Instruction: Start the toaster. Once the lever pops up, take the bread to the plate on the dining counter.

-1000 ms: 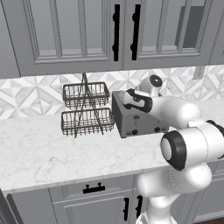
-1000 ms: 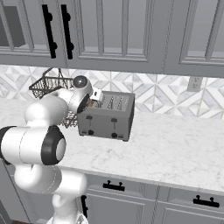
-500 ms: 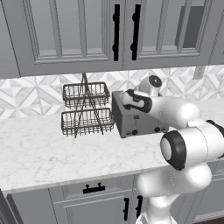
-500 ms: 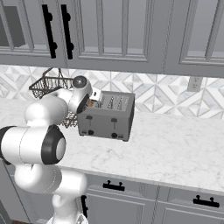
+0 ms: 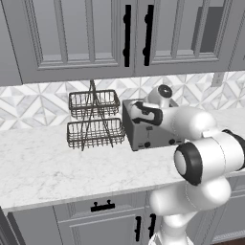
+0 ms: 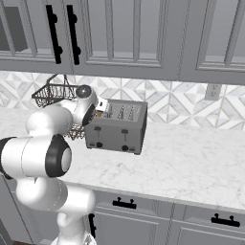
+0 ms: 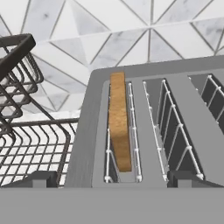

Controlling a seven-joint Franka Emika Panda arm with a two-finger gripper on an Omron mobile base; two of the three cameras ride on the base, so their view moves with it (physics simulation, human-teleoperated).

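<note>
Toaster [image 6: 116,128]: wire basket rack [image 5: 94,119] just beside, bread [image 7: 119,118] in slot.

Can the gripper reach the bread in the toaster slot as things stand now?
Probably yes. The open gripper hangs right above the bread, whose top edge shows in the outermost slot of the toaster beside the wire basket. Nothing lies between.

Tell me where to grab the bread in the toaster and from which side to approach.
Grip the bread by its exposed top crust, descending from straight above. It stands on edge in the toaster's outermost slot beside the wire basket, so the open end effector should close across its thin faces.
</note>
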